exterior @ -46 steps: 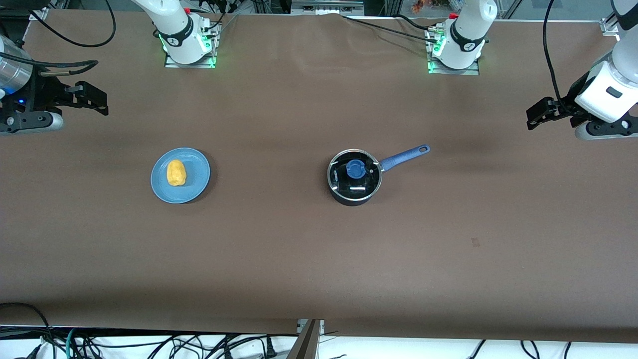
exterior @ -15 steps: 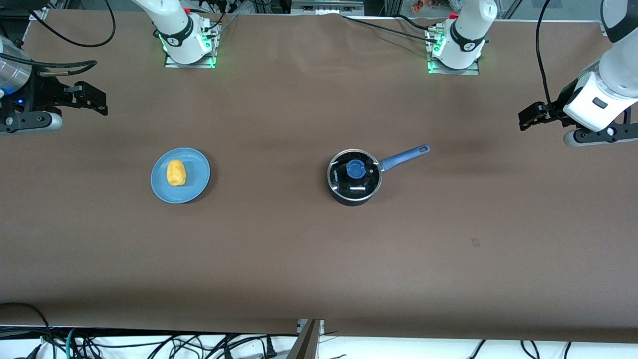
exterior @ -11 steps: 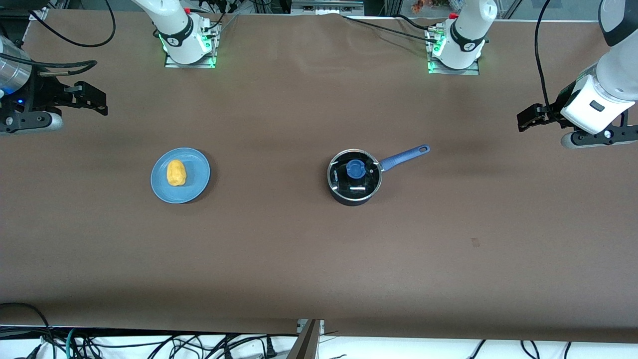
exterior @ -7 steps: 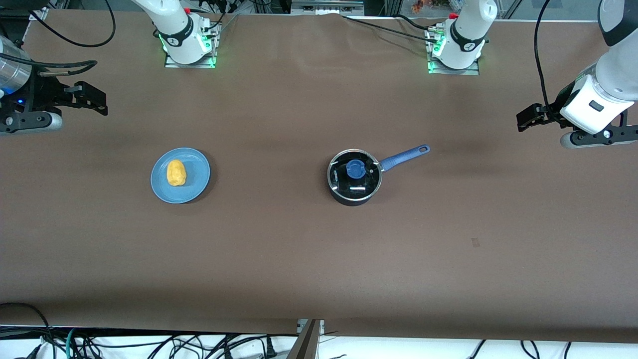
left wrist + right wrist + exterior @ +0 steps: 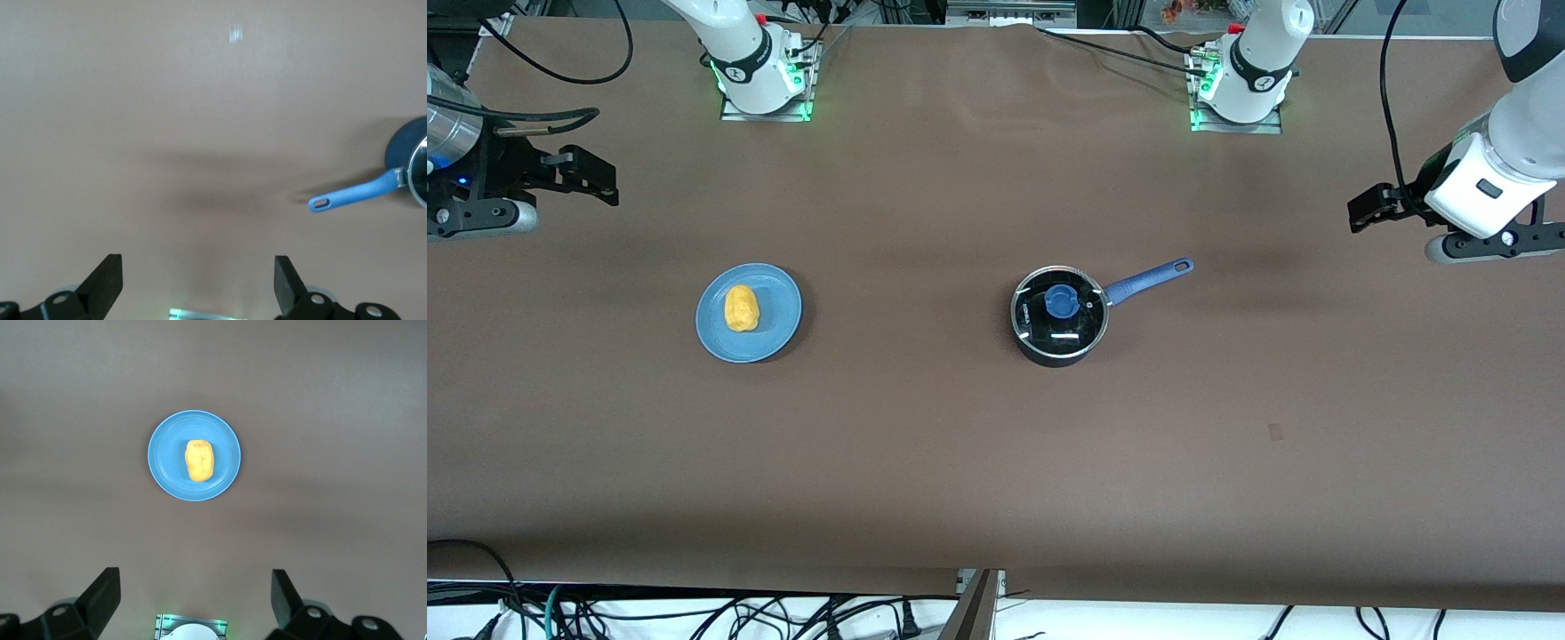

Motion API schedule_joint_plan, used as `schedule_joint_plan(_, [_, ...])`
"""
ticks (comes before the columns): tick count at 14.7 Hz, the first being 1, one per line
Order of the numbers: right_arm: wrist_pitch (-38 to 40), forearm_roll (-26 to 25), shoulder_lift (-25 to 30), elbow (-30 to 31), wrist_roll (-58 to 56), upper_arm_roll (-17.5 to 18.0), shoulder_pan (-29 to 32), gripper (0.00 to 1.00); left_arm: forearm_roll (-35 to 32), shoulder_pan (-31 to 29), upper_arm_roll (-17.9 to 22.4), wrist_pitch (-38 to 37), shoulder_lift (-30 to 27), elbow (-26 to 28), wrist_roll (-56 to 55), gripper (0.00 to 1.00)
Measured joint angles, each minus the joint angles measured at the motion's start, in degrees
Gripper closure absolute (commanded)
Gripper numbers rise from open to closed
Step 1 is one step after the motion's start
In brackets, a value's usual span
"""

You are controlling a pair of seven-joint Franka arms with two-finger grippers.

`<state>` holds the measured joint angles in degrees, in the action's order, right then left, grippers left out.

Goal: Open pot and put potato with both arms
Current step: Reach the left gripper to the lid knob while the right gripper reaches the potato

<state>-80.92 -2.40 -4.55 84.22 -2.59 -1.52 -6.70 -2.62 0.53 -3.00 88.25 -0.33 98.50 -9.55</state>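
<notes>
The black pot (image 5: pixel 1060 331) stands mid-table with its glass lid and blue knob (image 5: pixel 1060 302) on; its blue handle (image 5: pixel 1147 278) points toward the left arm's end. The yellow potato (image 5: pixel 741 308) lies on a light-blue plate (image 5: pixel 781 311) toward the right arm's end. My left gripper (image 5: pixel 1358 210) is open and empty, up over the table's left-arm end. Its wrist view shows the handle (image 5: pixel 353 195), the pot's edge (image 5: pixel 419 175) and the open gripper (image 5: pixel 197 287). My right gripper (image 5: pixel 607 182) waits open over the right arm's end. Its wrist view shows the gripper (image 5: pixel 195 600), the potato (image 5: pixel 199 460) and the plate (image 5: pixel 163 457).
The arm bases (image 5: pixel 765 84) (image 5: pixel 1236 89) with green lights stand at the table's edge farthest from the front camera. Cables lie below the edge nearest to it. A small mark (image 5: pixel 1274 432) shows on the brown cloth.
My left gripper has shifted a little toward the pot and is still moving. The right arm, pot, potato and plate have not moved.
</notes>
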Motion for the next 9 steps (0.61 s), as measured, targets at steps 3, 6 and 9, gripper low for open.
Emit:
schedule_joint_plan(3, [0.0, 0.3, -0.1, 0.0, 0.0, 0.0, 0.0, 0.0, 2.8, 0.0, -1.2, -3.1, 0.0, 0.1, 0.0, 0.0])
schedule_joint_plan(6, [-0.9, 0.4, -1.1, 0.1, 0.0, 0.0, 0.0, 0.0, 5.4, 0.2, -5.1, -3.9, 0.2, 0.9, -3.3, 0.0])
schedule_joint_plan(9, [-2.5, 0.4, -3.1, 0.4, 0.0, 0.0, 0.0, 0.0, 8.3, 0.3, -9.6, -1.5, 2.1, 1.1, -10.6, 0.0])
